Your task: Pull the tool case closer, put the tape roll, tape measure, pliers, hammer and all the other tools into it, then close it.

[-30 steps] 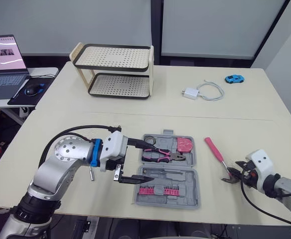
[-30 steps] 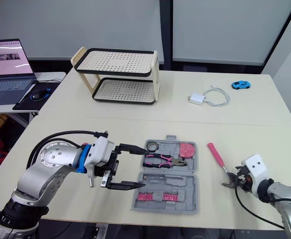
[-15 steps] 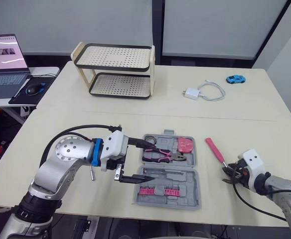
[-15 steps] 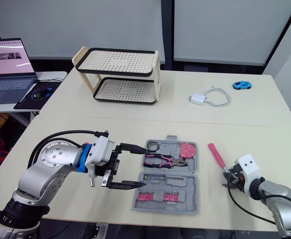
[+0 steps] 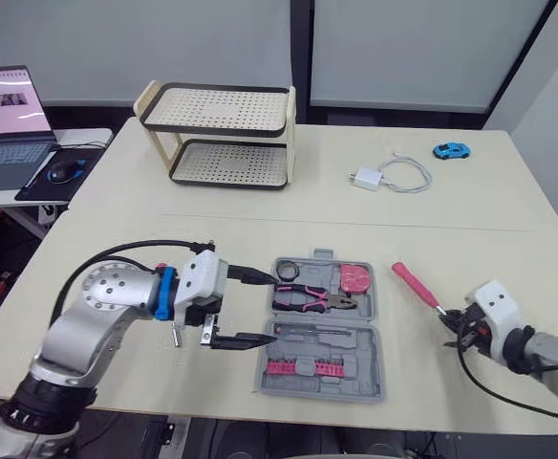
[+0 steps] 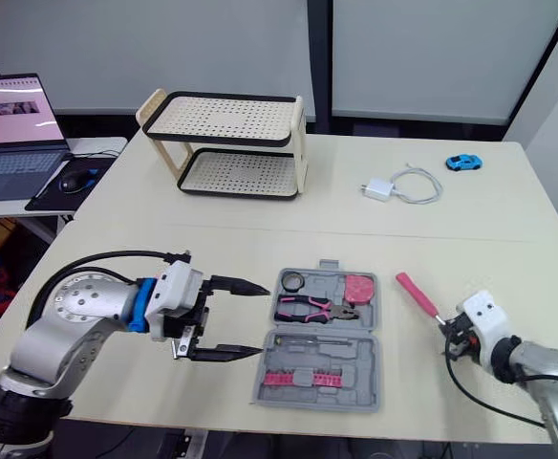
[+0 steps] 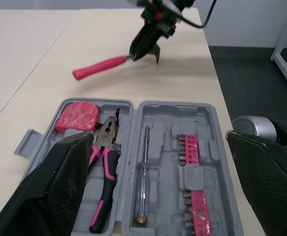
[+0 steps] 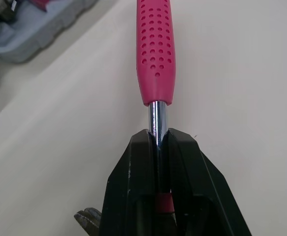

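The grey tool case (image 5: pixel 367 339) lies open near the table's front edge. In it are pink-handled pliers (image 5: pixel 308 299), a pink tape measure (image 5: pixel 354 278), a tape roll (image 5: pixel 288 274), a screwdriver (image 7: pixel 144 177) and a pink strip of bits (image 5: pixel 303 366). My left gripper (image 5: pixel 274 307) is open at the case's left edge, one finger on each side of the hinge. To the right of the case, my right gripper (image 5: pixel 459 323) is shut on the chrome shaft (image 8: pixel 156 125) of the pink-handled hammer (image 5: pixel 413 284), close to its head. The handle points back towards the case.
A two-tier perforated rack (image 5: pixel 224 134) stands at the back left. A white charger with cable (image 5: pixel 389 177) and a blue toy car (image 5: pixel 449 151) lie at the back right. A small metal tool (image 5: pixel 176 333) lies under my left wrist. A laptop (image 5: pixel 7 120) sits on the side desk.
My right gripper has closed on the hammer's shaft and shifted it a little right and back. My left gripper has drawn back a little to the left.
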### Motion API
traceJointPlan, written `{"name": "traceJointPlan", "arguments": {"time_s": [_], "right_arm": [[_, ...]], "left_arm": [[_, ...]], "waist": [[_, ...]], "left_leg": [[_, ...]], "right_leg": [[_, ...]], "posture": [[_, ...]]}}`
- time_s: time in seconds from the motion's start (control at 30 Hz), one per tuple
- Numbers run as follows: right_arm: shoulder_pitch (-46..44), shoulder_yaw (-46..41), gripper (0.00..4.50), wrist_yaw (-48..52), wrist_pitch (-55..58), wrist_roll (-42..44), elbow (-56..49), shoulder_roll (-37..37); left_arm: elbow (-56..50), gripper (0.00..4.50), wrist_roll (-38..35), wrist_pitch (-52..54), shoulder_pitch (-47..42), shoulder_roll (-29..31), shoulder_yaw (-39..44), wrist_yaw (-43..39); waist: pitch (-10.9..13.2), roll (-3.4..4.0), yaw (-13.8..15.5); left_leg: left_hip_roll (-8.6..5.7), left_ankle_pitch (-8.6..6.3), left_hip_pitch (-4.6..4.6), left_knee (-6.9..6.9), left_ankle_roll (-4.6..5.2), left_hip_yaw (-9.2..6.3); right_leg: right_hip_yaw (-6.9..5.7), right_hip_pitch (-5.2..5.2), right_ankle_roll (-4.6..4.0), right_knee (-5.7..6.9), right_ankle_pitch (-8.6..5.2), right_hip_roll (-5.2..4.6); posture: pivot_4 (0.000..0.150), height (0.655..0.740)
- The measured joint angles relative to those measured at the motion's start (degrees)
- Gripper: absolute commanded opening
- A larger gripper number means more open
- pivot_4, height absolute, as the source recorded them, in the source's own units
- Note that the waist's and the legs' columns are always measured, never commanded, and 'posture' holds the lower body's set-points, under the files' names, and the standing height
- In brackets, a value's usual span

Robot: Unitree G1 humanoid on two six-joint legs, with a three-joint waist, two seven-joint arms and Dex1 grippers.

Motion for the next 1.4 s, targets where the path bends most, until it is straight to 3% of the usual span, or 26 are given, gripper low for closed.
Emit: {"name": "traceJointPlan", "arguments": {"time_s": [0.2,0.33,0.73,1.0,1.4], "right_arm": [[-6.4,5.6,0.15,10.6,2.5,1.4,-12.2,-15.8],[-13.6,17.0,0.15,13.4,3.3,0.2,-17.4,-17.8],[-31.1,45.8,0.15,11.0,13.1,-10.4,-17.1,-4.4],[-34.7,52.1,0.15,9.0,16.3,-13.6,-13.8,2.1],[-34.8,54.3,0.15,7.3,16.5,-16.2,-10.2,4.3]], "left_arm": [[3.1,4.5,3.5,-8.5,7.1,5.2,2.3,-5.5],[4.5,4.5,6.2,-14.9,10.0,6.0,2.5,-7.6],[4.7,4.5,7.7,-19.7,12.6,7.1,2.6,-9.3],[5.8,4.5,8.7,-21.2,13.1,7.1,2.6,-9.5],[5.8,4.5,8.7,-22.1,13.4,7.1,2.6,-9.3]], "waist": [[0.0,0.0,-0.1],[0.1,-0.07,0.2],[0.2,-0.17,0.4],[0.2,-0.17,0.3],[0.2,-0.17,0.3]], "left_leg": [[0.02,0.0,-0.04,-0.01,0.0,-0.02],[0.01,0.0,-0.17,0.01,0.0,-0.04],[0.0,0.0,-0.21,0.01,-0.01,-0.1],[0.0,0.0,-0.22,0.01,-0.01,-0.13],[0.0,0.0,-0.22,0.02,-0.01,-0.14]], "right_leg": [[-0.05,-0.01,-0.01,-0.07,0.0,-0.01],[-0.07,-0.09,-0.01,-0.09,-0.01,-0.04],[-0.14,-0.17,-0.01,-0.06,-0.01,-0.05],[-0.18,-0.2,-0.02,-0.03,-0.01,-0.04],[-0.19,-0.21,-0.02,0.0,-0.01,-0.03]], "posture": [[0.15,0.735],[0.15,0.735],[0.15,0.735],[0.15,0.735],[0.15,0.735]]}}
